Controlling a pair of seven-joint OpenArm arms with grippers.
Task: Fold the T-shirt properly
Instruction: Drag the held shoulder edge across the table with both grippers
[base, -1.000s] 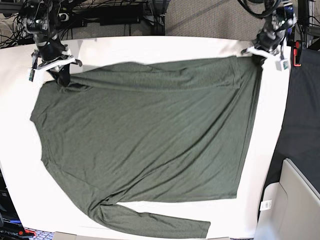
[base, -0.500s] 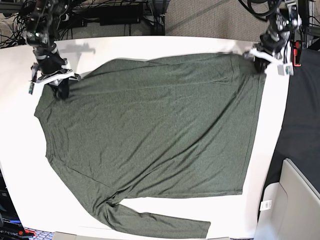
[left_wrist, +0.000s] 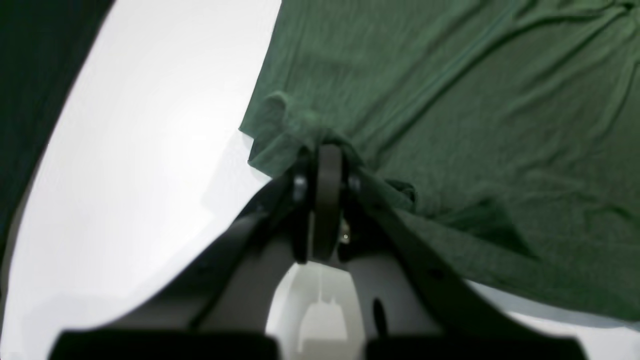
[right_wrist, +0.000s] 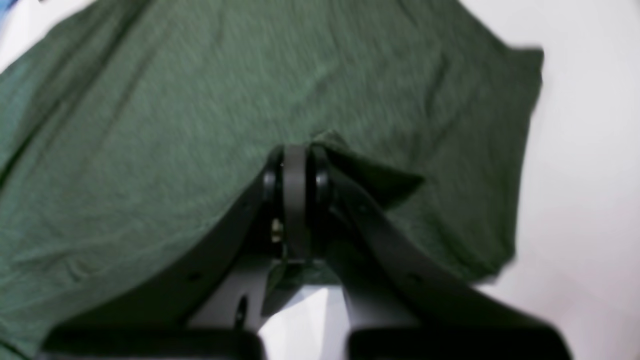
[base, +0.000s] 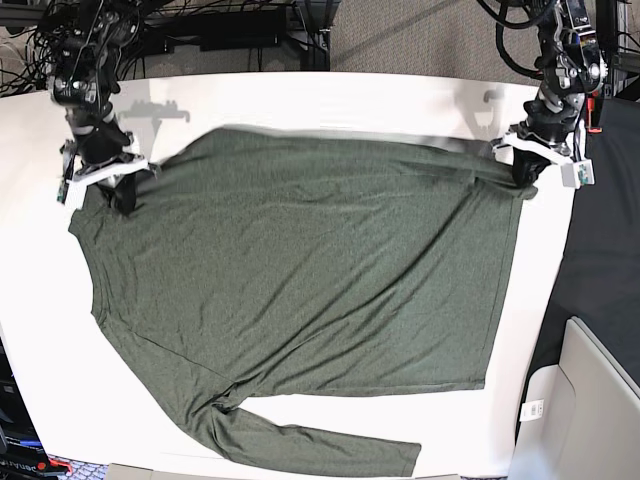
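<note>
The white table (base: 300, 95) is mostly covered by the T-shirt (base: 300, 270), dark olive heathered knit spread nearly flat with soft diagonal wrinkles, one long sleeve trailing toward 6 o'clock (hem at 3 o'clock). The right gripper (base: 118, 190) at 10 o'clock is clamped on bunched fabric, and the left gripper (base: 527, 168) at 2 o'clock pinches a hem corner.

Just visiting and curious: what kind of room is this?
Probably a robotics lab or workshop. Two robot arms hold a T-shirt on a white table, with tangled cables behind it.
</note>
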